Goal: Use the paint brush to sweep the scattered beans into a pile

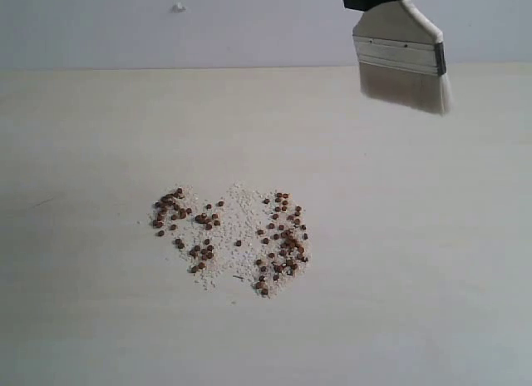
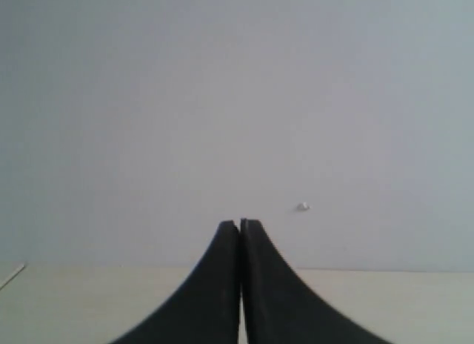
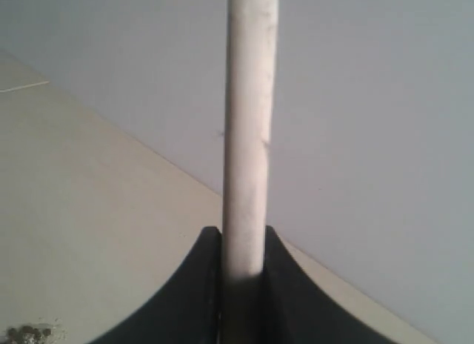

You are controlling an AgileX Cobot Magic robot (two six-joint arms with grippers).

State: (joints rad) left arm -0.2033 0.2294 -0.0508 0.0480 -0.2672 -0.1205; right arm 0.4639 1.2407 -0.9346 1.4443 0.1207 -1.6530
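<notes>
beans (image 1: 238,243): scattered among pale crumbs (image 1: 241,205) in a loose patch, centre-left on the counter (image 1: 432,236).
paint brush (image 1: 399,57): raised at far right, bristles down, well apart from the beans.
right gripper (image 3: 243,236): clamped on the brush's handle.
left gripper (image 2: 240,225): fingers pressed together, holding nothing.

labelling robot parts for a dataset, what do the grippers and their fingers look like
The left gripper has two matte black fingers, broad at the base, curving in to narrow blunt tips. The right gripper has the same black flared shape; the exterior view shows only its dark blocky edge. No cables or markings visible.
</notes>
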